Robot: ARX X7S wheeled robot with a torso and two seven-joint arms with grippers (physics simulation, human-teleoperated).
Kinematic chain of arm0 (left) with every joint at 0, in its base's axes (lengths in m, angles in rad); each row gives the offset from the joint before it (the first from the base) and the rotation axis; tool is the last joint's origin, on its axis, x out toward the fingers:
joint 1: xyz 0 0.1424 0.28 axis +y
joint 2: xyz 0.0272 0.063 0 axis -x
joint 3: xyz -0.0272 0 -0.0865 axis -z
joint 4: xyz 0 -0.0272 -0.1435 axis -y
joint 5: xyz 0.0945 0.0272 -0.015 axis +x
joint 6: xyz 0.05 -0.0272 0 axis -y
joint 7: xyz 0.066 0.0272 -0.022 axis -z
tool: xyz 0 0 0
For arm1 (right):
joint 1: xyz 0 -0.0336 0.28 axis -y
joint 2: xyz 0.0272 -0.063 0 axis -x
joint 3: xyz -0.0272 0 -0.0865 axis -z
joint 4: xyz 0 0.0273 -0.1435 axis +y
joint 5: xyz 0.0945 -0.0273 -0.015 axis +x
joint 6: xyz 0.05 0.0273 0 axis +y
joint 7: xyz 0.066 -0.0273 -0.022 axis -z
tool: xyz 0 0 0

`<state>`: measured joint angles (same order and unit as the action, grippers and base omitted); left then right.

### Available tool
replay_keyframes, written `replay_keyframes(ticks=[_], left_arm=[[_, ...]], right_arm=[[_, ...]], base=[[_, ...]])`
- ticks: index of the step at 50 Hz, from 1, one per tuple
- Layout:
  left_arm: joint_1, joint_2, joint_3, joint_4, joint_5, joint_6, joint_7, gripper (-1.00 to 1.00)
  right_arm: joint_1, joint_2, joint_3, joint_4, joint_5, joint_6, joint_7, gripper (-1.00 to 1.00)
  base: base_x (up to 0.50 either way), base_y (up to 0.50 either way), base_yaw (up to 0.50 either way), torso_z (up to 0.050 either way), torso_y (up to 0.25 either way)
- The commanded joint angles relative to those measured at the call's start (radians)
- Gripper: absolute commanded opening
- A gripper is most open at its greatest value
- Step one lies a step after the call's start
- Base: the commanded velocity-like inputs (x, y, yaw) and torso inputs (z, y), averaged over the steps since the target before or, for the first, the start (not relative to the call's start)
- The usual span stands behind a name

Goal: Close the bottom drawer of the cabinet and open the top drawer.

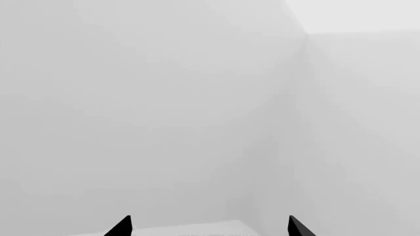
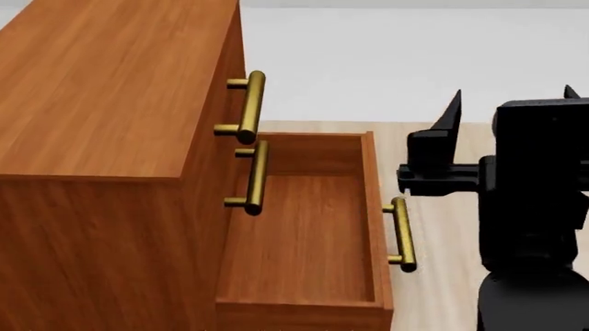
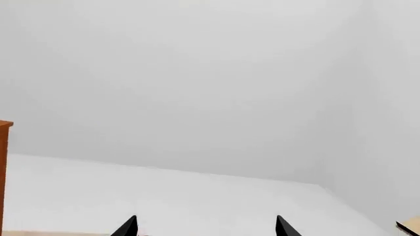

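The cabinet fills the left of the head view. The top drawer is shut, its brass handle standing out from the front. The middle drawer's handle is just below it. The bottom drawer is pulled far out and empty, with its brass handle on the front. My right gripper is open and empty, to the right of the bottom drawer's front and above its handle, fingers pointing away toward the wall. My left gripper is open and empty and shows only in its wrist view, facing white walls.
A light wood tabletop lies in front of the open drawer. White walls stand behind. The right wrist view shows my right gripper, a sliver of the cabinet's edge and white wall.
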<state>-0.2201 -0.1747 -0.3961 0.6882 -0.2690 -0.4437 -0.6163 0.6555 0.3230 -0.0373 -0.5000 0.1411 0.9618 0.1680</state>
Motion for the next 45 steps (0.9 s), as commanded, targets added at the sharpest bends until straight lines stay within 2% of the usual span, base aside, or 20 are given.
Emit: replay_keyframes(ticks=[1, 36, 41, 42, 43, 45], left_arm=[[0.007, -0.011, 0.016, -0.003, 0.016, 0.004, -0.01, 1.0], [0.012, -0.024, 0.02, -0.008, -0.008, 0.009, -0.027, 1.0], [0.014, -0.021, 0.012, -0.012, -0.027, 0.015, -0.024, 1.0], [0.005, -0.026, 0.012, -0.002, -0.032, -0.003, -0.029, 1.0], [-0.035, -0.048, 0.01, 0.036, -0.052, -0.084, -0.051, 1.0], [0.001, -0.031, 0.015, 0.005, -0.034, -0.014, -0.033, 1.0]], right_arm=[[0.062, -0.007, 0.078, 0.035, 0.052, 0.066, -0.023, 1.0], [0.036, 0.001, 0.049, 0.337, 0.003, -0.109, -0.012, 1.0], [0.034, 0.009, 0.034, 0.388, -0.015, -0.137, -0.006, 1.0], [0.037, 0.012, 0.026, 0.407, -0.025, -0.141, 0.0, 1.0], [0.038, 0.017, 0.014, 0.419, -0.038, -0.147, 0.005, 1.0], [0.04, 0.017, 0.013, 0.438, -0.04, -0.148, 0.008, 1.0]], base=[[0.0, 0.0, 0.0, 0.0, -0.123], [0.0, 0.0, 0.0, 0.0, -0.167], [0.0, 0.0, 0.0, 0.0, -0.039], [0.0, 0.0, 0.0, 0.0, 0.0], [0.0, 0.0, 0.0, 0.0, 0.0], [0.0, 0.0, 0.0, 0.0, 0.0]])
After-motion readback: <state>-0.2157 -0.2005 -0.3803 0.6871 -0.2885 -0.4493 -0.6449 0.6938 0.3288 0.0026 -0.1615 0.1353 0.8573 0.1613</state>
